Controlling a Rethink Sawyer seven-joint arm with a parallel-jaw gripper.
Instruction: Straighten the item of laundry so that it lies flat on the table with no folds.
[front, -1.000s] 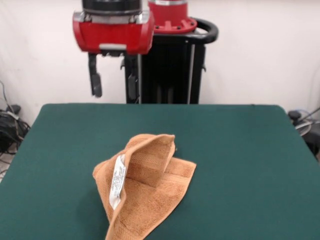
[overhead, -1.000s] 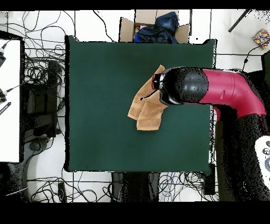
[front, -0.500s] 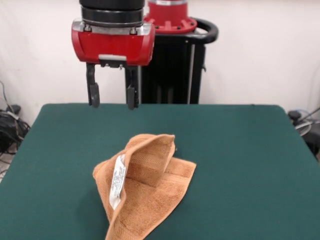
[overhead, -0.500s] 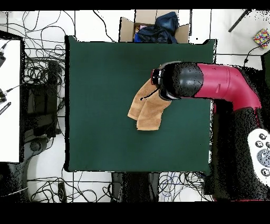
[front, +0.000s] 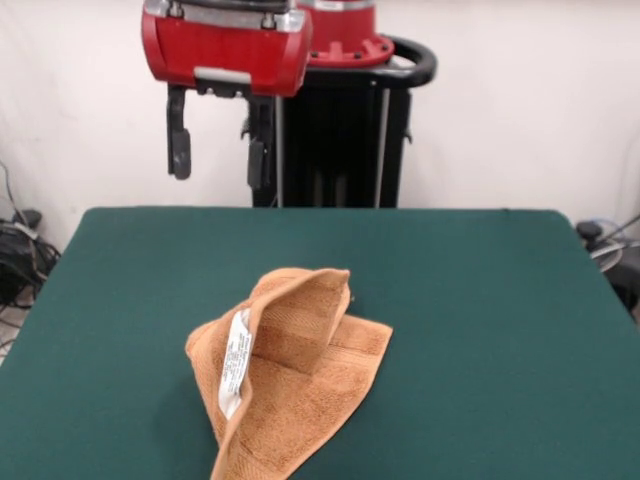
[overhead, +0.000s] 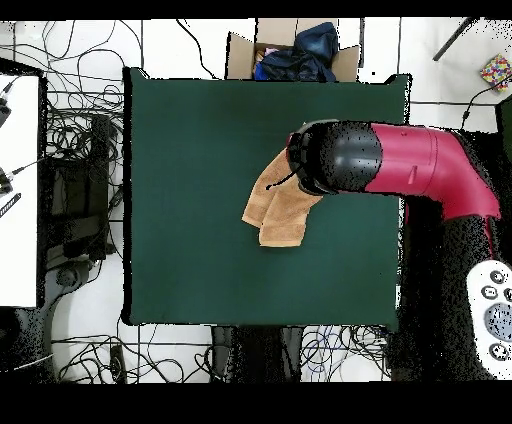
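Above the desk (front: 480, 300), at 11 o'clock from the folded towel (front: 285, 370), the pincer (front: 218, 155) hangs spread and empty, likely staged for a grasp.

The front camera looks low across the table (front: 480, 300) toward the pedestal (front: 340, 140) at 12 o'clock. The overhead camera looks straight down (pedestal side at 3 o'clock); both share the table.

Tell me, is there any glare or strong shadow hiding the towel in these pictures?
Front view: even light, no glare; the towel shows only soft shading in its folds, its label blurred. Overhead view: the arm covers one towel corner.
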